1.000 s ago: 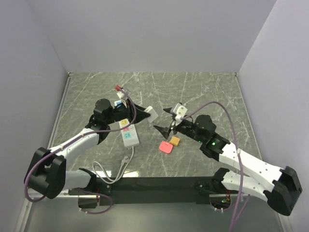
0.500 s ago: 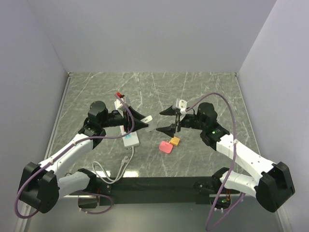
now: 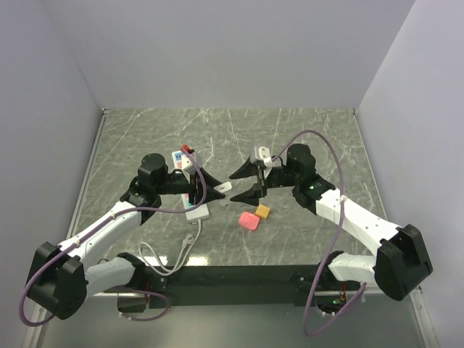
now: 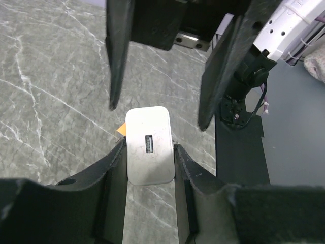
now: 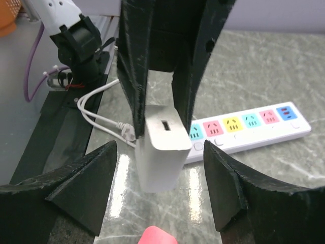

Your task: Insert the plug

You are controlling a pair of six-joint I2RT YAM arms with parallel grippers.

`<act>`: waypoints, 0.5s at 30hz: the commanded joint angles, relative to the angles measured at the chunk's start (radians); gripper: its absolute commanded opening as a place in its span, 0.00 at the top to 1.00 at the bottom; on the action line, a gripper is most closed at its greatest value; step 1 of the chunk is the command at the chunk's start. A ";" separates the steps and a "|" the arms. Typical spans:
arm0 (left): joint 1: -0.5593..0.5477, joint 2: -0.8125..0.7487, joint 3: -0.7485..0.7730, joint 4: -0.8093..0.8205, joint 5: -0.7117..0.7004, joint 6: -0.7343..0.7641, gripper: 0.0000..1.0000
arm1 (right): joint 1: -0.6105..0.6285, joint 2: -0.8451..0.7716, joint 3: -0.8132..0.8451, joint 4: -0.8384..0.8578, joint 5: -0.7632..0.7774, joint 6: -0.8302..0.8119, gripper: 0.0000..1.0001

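My left gripper (image 3: 217, 187) is shut on a white plug block (image 3: 224, 187) and holds it above the table, its free end toward the right arm. In the left wrist view the plug (image 4: 147, 162) sits clamped between my fingers (image 4: 114, 173). My right gripper (image 3: 235, 186) is open, its two fingertips just past the plug's end, one on each side, apart from it. In the right wrist view the plug (image 5: 161, 152) hangs between my spread fingers (image 5: 86, 188). The white power strip (image 3: 196, 210) with coloured sockets lies under the left arm; it also shows in the right wrist view (image 5: 249, 124).
A pink block (image 3: 249, 222) and an orange block (image 3: 262, 211) lie on the marble table below the grippers. The strip's white cable (image 3: 170, 254) coils toward the near edge. The black base rail (image 3: 239, 279) runs along the front.
The left gripper has carried the plug toward the near edge. The right gripper has swung left toward it, still open, so its tips now flank the plug's end.
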 commanded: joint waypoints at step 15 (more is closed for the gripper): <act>-0.023 -0.027 0.024 0.025 -0.012 0.035 1.00 | 0.043 0.117 0.136 -0.124 0.015 -0.064 0.41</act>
